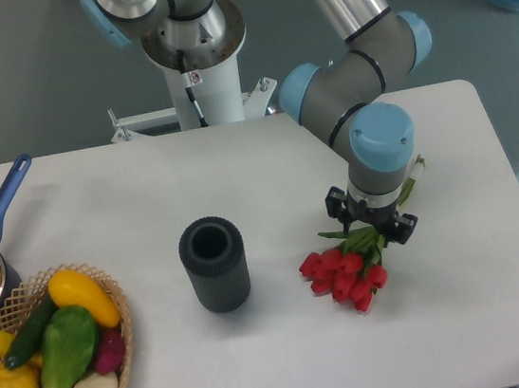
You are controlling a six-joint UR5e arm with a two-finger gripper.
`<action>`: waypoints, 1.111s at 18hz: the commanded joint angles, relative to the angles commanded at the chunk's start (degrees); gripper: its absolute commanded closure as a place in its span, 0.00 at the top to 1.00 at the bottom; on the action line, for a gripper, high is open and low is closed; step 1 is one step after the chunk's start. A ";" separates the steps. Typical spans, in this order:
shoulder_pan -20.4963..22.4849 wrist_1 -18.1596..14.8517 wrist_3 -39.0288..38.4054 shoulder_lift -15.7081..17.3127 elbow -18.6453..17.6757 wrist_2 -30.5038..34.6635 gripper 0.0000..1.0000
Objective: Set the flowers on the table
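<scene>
The flowers (345,275), a bunch of red tulips with green leaves and stems, lie on the white table (465,301) right of centre. Their heads point to the lower left and the stems run up to the right under the arm. My gripper (372,221) points down right over the stems just behind the heads. Its black fingers (339,210) stand on either side of the stems and leaves with a gap between them. The wrist leaves the fingertips in view. The jaws look open around the stems.
A dark ribbed cylinder vase (214,263) stands upright left of the flowers. A wicker basket (118,351) with colourful vegetables sits at the front left corner. A pot with a blue handle (4,204) is at the left edge. The robot base (196,59) stands behind the table.
</scene>
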 joint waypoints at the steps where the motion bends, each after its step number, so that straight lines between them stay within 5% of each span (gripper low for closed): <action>1: 0.09 -0.09 -0.35 1.32 0.44 1.32 1.00; 6: 4.83 0.35 -2.10 8.27 0.70 0.55 1.00; 11: 7.82 0.97 -10.10 9.69 4.21 -4.55 1.00; 18: 14.49 0.62 -9.50 13.10 6.07 -14.21 1.00; 20: 17.13 0.26 -4.07 15.39 5.02 -15.63 1.00</action>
